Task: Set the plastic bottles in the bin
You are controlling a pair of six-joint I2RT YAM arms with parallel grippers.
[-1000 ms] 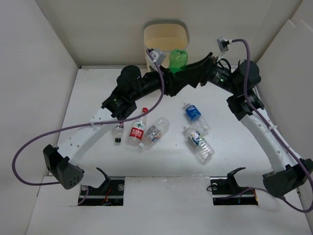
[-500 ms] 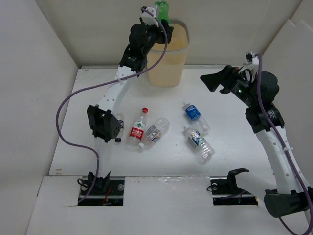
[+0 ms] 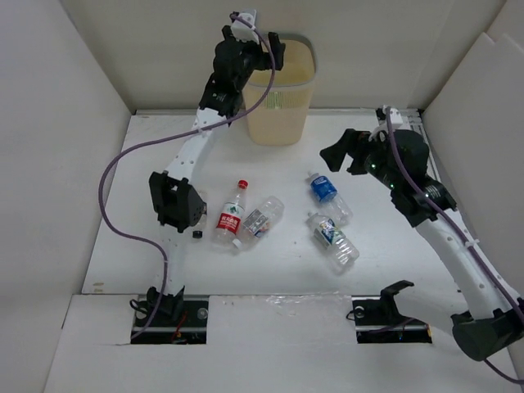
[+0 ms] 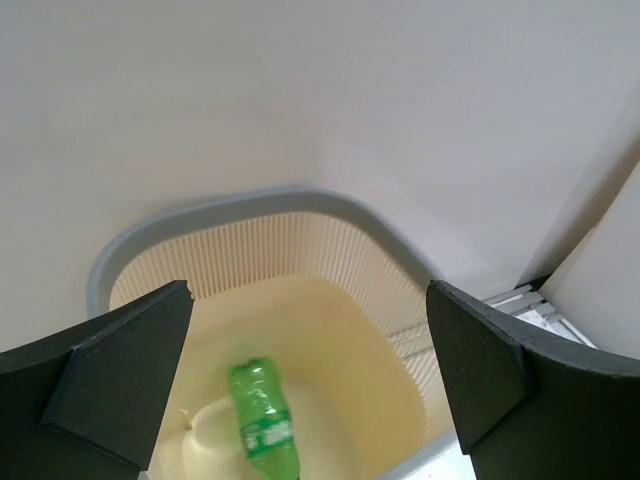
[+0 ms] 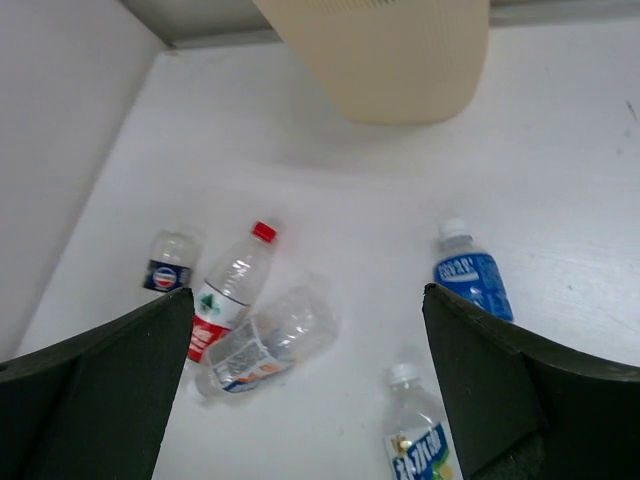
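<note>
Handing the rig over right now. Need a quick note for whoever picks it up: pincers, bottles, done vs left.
Left pincer: open, empty, above the mouth of the bin.
Right pincer: open, empty, above the table.
Done: green bottle is inside the bin.
Left: five on the table: red-cap bottle, clear bottle beside it, blue-label bottle, near-side bottle, small dark-label bottle by the left arm.
</note>
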